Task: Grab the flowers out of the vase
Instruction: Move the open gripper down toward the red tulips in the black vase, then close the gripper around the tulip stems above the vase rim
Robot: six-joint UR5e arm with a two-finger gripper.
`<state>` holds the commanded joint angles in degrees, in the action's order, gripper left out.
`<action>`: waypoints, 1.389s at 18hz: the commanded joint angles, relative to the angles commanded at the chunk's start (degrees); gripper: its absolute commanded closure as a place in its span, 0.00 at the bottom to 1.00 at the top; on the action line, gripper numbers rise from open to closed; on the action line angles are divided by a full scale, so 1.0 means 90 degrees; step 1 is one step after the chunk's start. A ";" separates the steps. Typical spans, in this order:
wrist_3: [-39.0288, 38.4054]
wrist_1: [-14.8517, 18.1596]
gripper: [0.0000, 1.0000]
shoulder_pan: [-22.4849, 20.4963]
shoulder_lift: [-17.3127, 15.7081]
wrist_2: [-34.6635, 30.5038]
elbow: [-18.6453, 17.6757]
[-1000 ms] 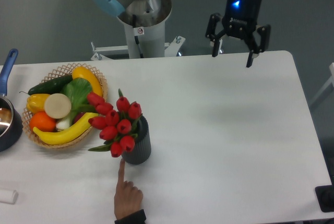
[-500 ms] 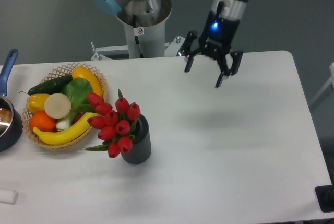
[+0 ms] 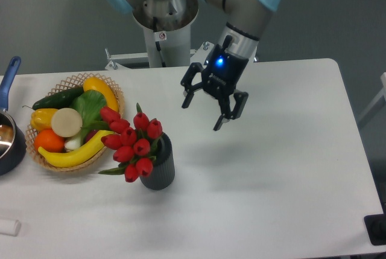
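At the far left edge, a dark pot with a blue handle [image 3: 8,132] sits half out of view, and a small white object [image 3: 9,227] lies at the 7 o'clock corner of the white table [image 3: 277,180]. Next comes a round wicker basket [image 3: 114,93] holding a green cucumber, yellow and orange fruit, a banana and leafy greens. Touching the basket's 4 o'clock side, the bunch of red tulip buds with green leaves [image 3: 134,144] leans toward 9 o'clock out of the short dark grey ribbed cylindrical vase [image 3: 160,165], which stands upright on the table, left of centre. The stems are hidden inside the vase's mouth.

At about 2 o'clock from the vase, near but apart from the buds, hangs the black two-finger gripper [image 3: 203,113] of the grey and pale blue arm, a blue light glowing on its body. Its jaws are spread wide and grasp nothing; they point down toward 7 o'clock, above the bare tabletop.
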<state>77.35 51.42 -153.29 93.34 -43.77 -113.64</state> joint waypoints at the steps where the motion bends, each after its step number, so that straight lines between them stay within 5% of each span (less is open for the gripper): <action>1: -0.0088 -0.0049 0.00 0.0069 0.0010 0.0039 0.0000; 12: -0.0304 -0.0742 0.00 0.0753 0.0615 0.0059 0.0283; 25: -0.0879 -0.0830 0.00 0.1007 0.0752 0.0059 0.0430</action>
<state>69.44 43.95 -144.23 100.11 -43.24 -109.77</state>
